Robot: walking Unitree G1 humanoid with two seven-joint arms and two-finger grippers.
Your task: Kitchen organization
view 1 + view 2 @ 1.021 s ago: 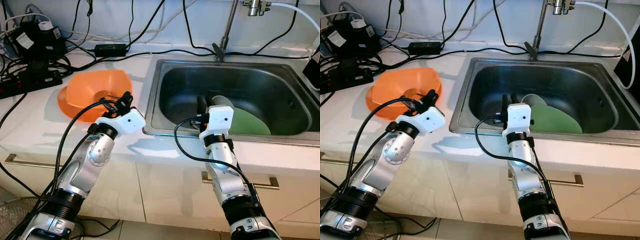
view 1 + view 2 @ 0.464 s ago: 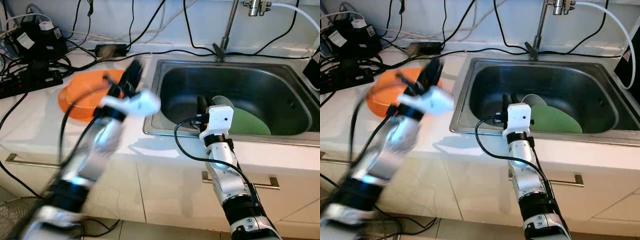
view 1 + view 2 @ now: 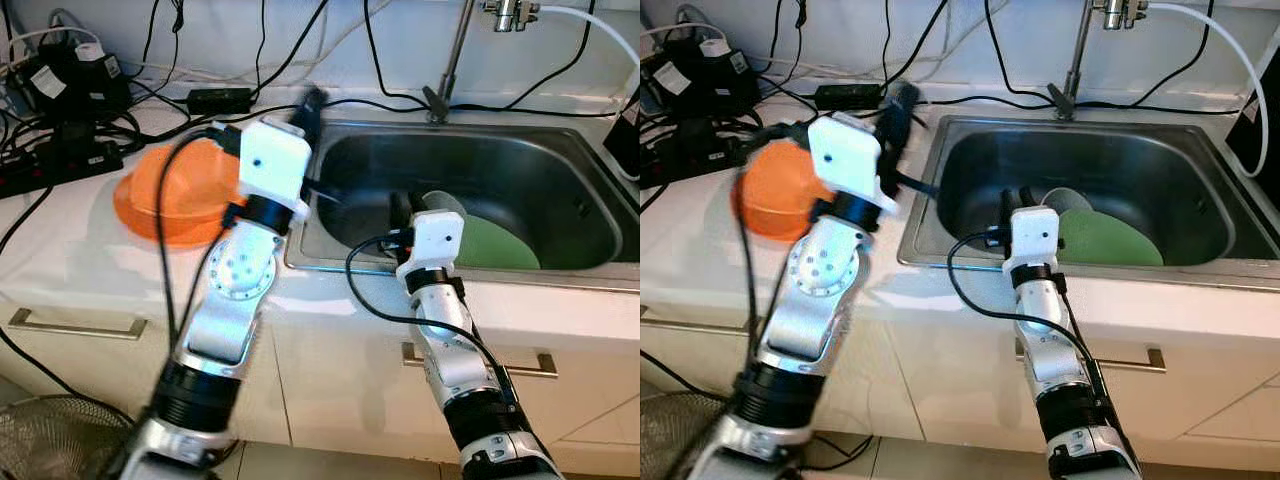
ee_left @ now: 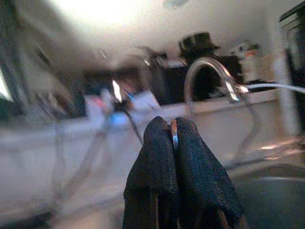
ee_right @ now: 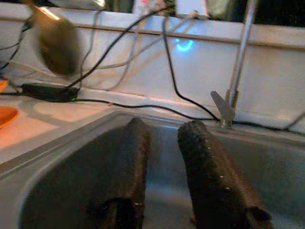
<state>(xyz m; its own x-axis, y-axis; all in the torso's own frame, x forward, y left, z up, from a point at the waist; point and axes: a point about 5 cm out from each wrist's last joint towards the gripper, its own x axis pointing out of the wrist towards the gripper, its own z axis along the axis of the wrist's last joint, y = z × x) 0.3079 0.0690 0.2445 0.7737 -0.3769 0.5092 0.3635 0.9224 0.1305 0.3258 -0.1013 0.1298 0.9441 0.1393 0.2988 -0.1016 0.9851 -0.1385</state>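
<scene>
The left gripper [image 3: 312, 100] is raised above the tabletop [image 3: 70, 250] at the sink's left rim, near its back left corner; the wrist view shows its two black fingers [image 4: 162, 157] pressed together with the thin handle of a spoon between them. The right gripper [image 3: 402, 212] reaches over the front rim of the sink [image 3: 330, 140], fingers [image 5: 205, 167] spread with a clear gap, holding nothing and pointing into the basin.

Items to be organised: an orange bowl [image 3: 165, 195] sits on the tabletop left of the sink, apart from both grippers. Inside the sink a green plate [image 3: 500, 245] lies against the front wall, with a pale bowl or cup [image 3: 440, 203] just behind it; the right gripper is just beside these but contact cannot be confirmed.

Judgement: the step in hand appears to be the left gripper carrying a spoon from the orange bowl towards the sink. To take the plate, the right gripper should descend with fingers kept apart and straddle the plate's rim, not press on its flat face. The left gripper would need to open before taking anything else.

Hazards: loose cables [image 3: 230, 110] and a power strip [image 3: 60, 165] crowd the tabletop's back edge, close to the left arm's path.
</scene>
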